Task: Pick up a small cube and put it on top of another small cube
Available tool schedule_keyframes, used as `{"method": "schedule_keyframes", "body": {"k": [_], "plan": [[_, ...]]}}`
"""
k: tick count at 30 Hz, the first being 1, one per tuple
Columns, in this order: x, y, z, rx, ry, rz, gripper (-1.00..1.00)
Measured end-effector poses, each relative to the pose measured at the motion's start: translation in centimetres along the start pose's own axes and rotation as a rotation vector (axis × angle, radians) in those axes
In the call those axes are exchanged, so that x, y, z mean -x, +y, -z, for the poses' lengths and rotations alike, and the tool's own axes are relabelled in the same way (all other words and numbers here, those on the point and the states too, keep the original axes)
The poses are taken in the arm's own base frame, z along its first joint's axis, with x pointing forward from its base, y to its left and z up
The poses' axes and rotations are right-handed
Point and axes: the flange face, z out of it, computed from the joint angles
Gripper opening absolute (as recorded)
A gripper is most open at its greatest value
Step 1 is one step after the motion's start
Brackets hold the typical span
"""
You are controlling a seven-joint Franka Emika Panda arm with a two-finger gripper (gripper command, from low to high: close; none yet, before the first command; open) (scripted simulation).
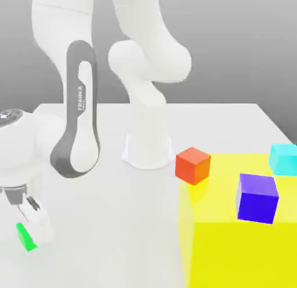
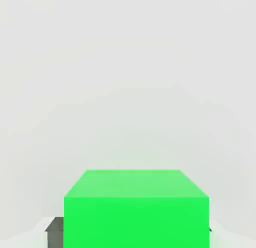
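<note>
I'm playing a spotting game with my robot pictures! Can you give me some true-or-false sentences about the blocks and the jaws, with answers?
1. The gripper has its jaws shut on the green cube. True.
2. The orange-red cube sits on top of the blue-purple cube. False: they are apart, neither stacked.
3. The green cube is on the yellow block. False: it is down by the white table, at the exterior view's left.
4. A cyan cube is at the exterior view's right edge. True.

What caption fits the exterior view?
Fingers shut on the green cube on the white table, far from the orange cube.
</note>
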Motion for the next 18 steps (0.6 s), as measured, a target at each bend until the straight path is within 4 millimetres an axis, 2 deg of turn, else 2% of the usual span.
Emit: {"method": "schedule_keyframes", "body": {"k": [4,5,7,8,9,12,15,18], "plan": [[0.1,0.0,4.5,-0.001,-0.001,0.002,-1.0],[1.0,-0.7,5.8,-0.002,-0.004,0.028,-1.0],[4.1,-2.7,8.6,-0.007,-0.012,0.117,-1.0],[6.2,-3.7,10.1,-0.009,-0.016,0.172,-1.0],[9.1,-4.9,11.5,-0.01,-0.02,0.245,-1.0],[15.5,-6.4,16.0,-0.013,-0.027,0.405,-1.0],[20.8,-6.3,20.4,-0.013,-0.029,0.539,-1.0],[26.9,-5.1,24.8,-0.01,-0.026,0.692,-1.0]]}}
